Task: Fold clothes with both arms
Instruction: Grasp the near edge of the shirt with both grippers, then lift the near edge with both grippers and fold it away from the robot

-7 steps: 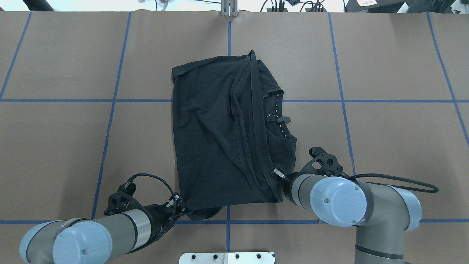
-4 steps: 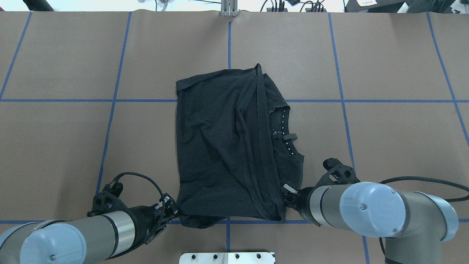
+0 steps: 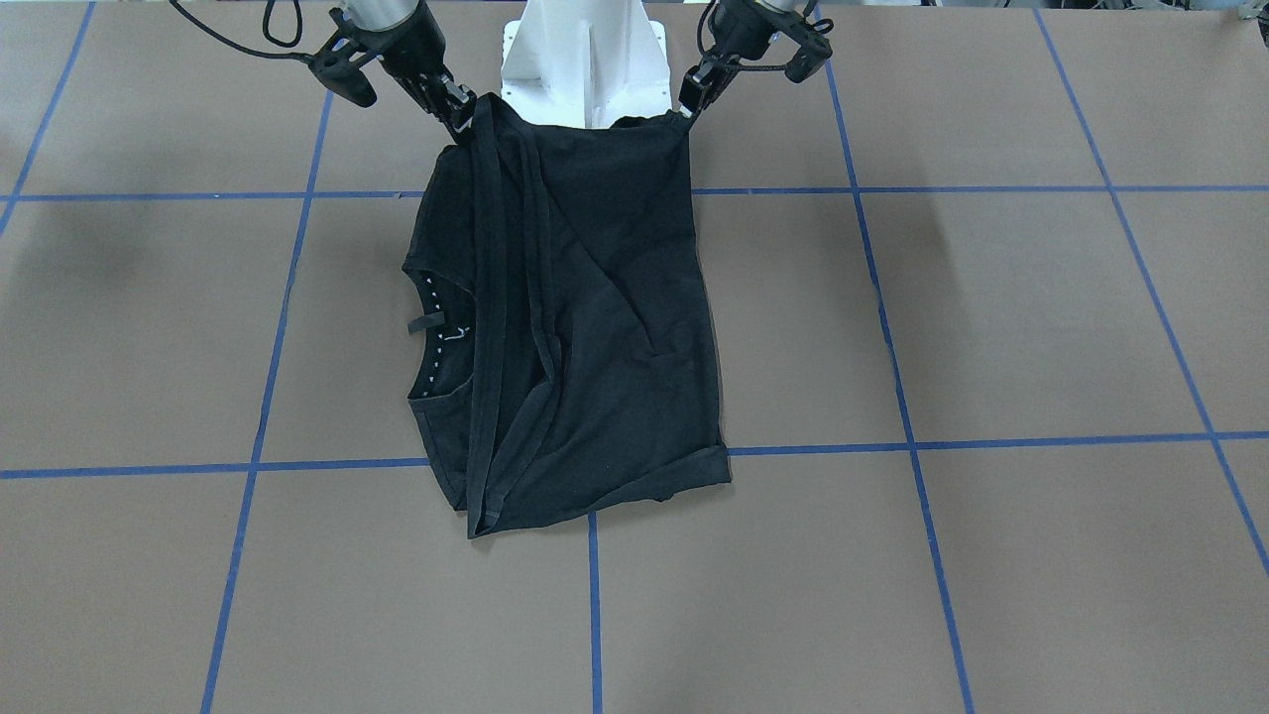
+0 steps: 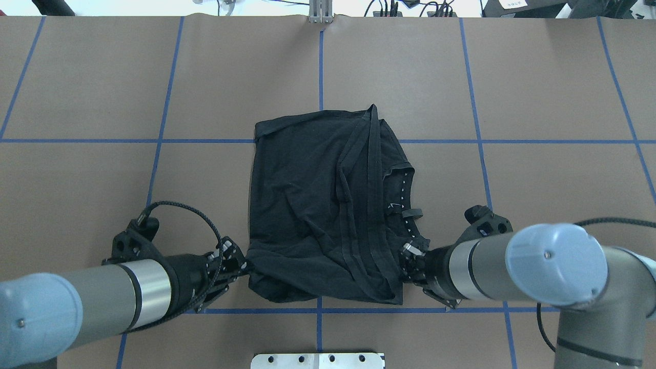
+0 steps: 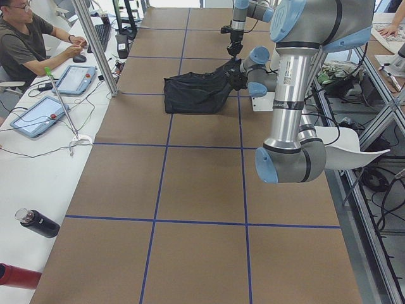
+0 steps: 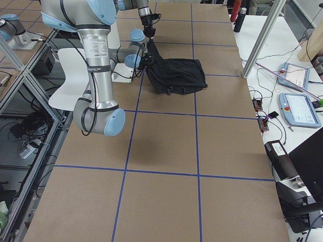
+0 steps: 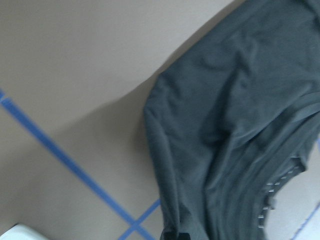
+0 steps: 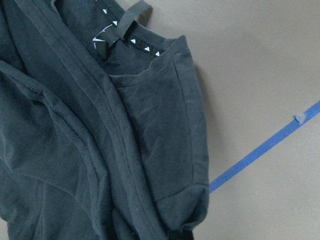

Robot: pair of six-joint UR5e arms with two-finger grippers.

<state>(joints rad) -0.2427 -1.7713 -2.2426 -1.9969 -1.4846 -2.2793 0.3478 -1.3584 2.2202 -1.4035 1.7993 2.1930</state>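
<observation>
The black T-shirt [image 4: 307, 205] lies loosely folded on the brown table, print hidden, its white-dotted collar [image 4: 405, 192] toward the right side. My left gripper [image 4: 245, 266] is shut on the shirt's near left corner. My right gripper [image 4: 405, 264] is shut on its near right corner. In the front-facing view the left gripper [image 3: 684, 111] and the right gripper [image 3: 461, 117] hold the near edge raised in front of the base, while the shirt's [image 3: 595, 317] far part rests on the table. The wrist views show hanging cloth [image 7: 240, 125] and the collar [image 8: 130, 37].
The white pedestal base [image 3: 585, 59] stands just behind the held edge. Blue tape lines [image 4: 320, 77] cross the table. A metal post [image 4: 320, 13] stands at the far edge. An operator [image 5: 25, 44] with tablets sits at a side bench.
Both grippers have pulled the shirt toward the robot. Its far edge has slid nearer and the cloth bunches at the near edge. Both arms have moved up.
</observation>
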